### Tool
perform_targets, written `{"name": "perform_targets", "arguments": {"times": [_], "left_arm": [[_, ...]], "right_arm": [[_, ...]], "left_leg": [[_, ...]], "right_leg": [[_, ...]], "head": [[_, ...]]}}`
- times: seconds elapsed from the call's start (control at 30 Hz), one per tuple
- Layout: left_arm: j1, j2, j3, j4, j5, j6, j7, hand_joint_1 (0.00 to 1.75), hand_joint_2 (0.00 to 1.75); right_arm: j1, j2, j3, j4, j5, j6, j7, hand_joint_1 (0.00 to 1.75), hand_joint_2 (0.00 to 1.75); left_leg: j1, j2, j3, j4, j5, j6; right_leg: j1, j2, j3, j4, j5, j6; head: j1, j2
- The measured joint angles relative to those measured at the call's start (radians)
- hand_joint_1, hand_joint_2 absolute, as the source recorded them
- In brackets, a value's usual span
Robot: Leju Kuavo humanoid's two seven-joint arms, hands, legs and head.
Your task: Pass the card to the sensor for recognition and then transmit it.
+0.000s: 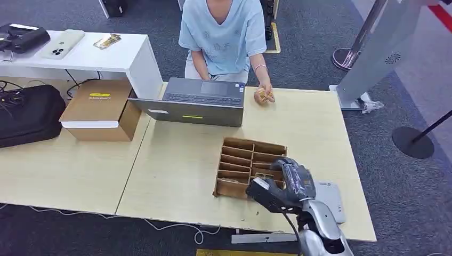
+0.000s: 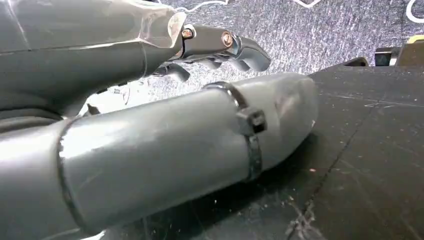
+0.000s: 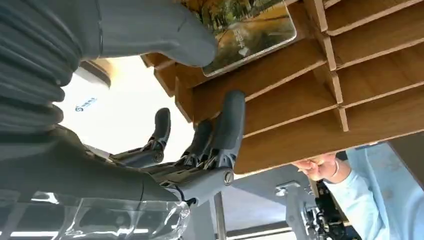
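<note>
light wood table (image 1: 298,122), grey carpet (image 1: 394,170)

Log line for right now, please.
right hand: over wooden organizer, thumb on card | not lifted | left hand: hanging, empty

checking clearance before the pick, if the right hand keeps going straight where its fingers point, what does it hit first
Most likely the wooden divider box: the right hand hangs at its near corner, fingers aimed at the slats, with the card lying by the thumb. Depth is unclear, so whether they touch cannot be told.
</note>
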Motion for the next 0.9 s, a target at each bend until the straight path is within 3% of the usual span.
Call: {"name": "perform_targets", "arguments": {"times": [0.2, 0.33, 0.5, 0.9], "left_arm": [[0.0, 0.0, 0.002, 0.0, -0.001, 0.0, 0.0, 0.0, 0.0], [0.0, 0.0, 0.006, 0.0, -0.002, 0.0, -0.001, 0.0, 0.0], [0.001, 0.0, 0.007, 0.0, -0.002, 0.003, -0.002, 0.0, 0.0], [0.001, 0.0, 0.007, 0.0, -0.002, 0.003, -0.002, 0.0, 0.0]], "right_arm": [[0.006, -0.001, -0.003, -0.008, 0.0, -0.002, 0.003, 1.1, 1.75], [0.011, -0.002, -0.006, -0.016, 0.0, -0.002, 0.003, 0.91, 1.75], [0.024, -0.005, -0.009, -0.025, 0.0, -0.002, 0.003, 0.79, 1.75], [0.053, -0.008, -0.024, -0.053, 0.0, -0.003, 0.004, 0.75, 1.75]], "left_leg": [[0.0, 0.0, 0.0, 0.0, 0.0, 0.0], [0.0, 0.0, 0.0, 0.0, 0.0, 0.0], [0.0, 0.0, 0.0, 0.0, 0.0, 0.0], [0.0, 0.0, 0.0, 0.0, 0.0, 0.0]], "right_leg": [[0.0, 0.0, 0.0, 0.0, 0.0, 0.0], [0.0, 0.0, 0.0, 0.0, 0.0, 0.0], [0.0, 0.0, 0.0, 0.0, 0.0, 0.0], [0.0, 0.0, 0.0, 0.0, 0.0, 0.0]], "head": [[0.0, 0.0], [0.0, 0.0], [0.0, 0.0], [0.0, 0.0]]}}
